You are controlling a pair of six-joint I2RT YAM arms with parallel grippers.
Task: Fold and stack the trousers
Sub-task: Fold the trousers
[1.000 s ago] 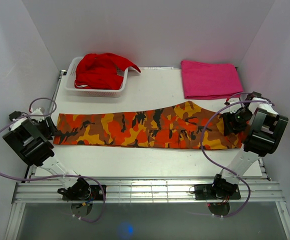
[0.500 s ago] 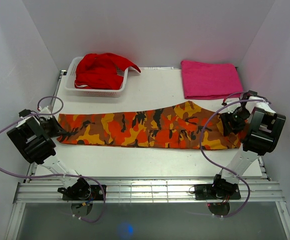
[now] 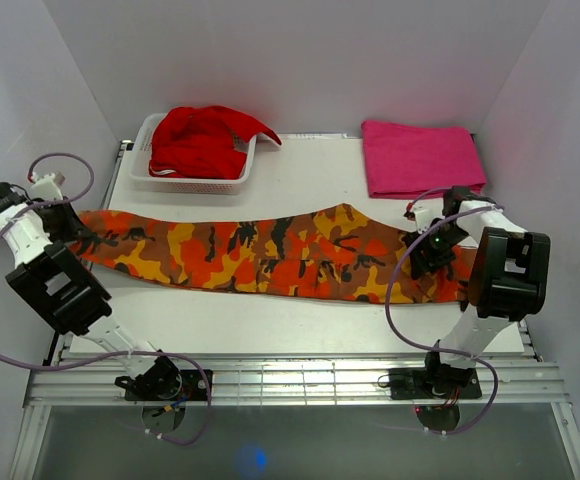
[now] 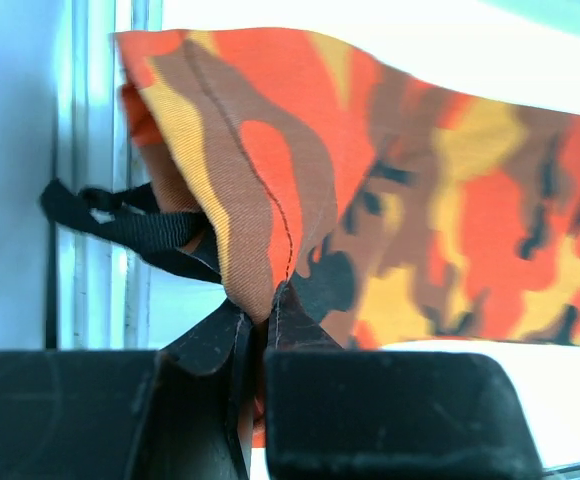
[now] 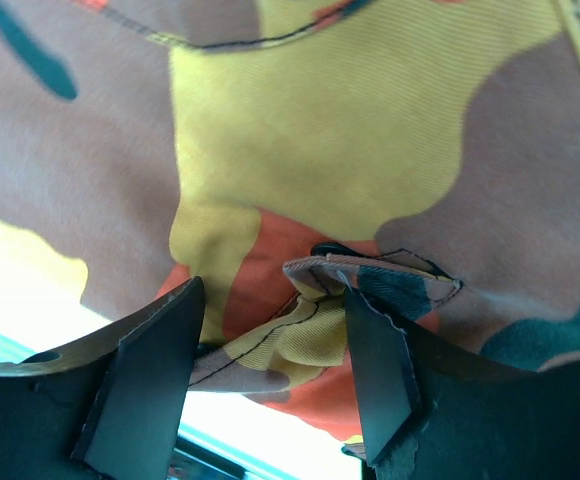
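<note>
Pinching the trousers (image 3: pixel 270 255) at their nine o'clock cuff, left gripper (image 4: pixel 260 330) apparently tensions them for folding; right gripper (image 5: pixel 270 300) straddles the three o'clock waistband, jaws wide.

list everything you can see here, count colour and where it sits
table: one, white, under everything
trousers: one, orange, red, yellow and black camouflage, stretched lengthwise across the table's middle
basket: one, white, far left corner of the table
garment: one, plain red, heaped in the basket
folded cloth: one, pink, far right corner of the table
left gripper: one, black, shut on the trousers' left end
right gripper: one, black, open, jaws either side of a bunched fold at the trousers' right end
</note>
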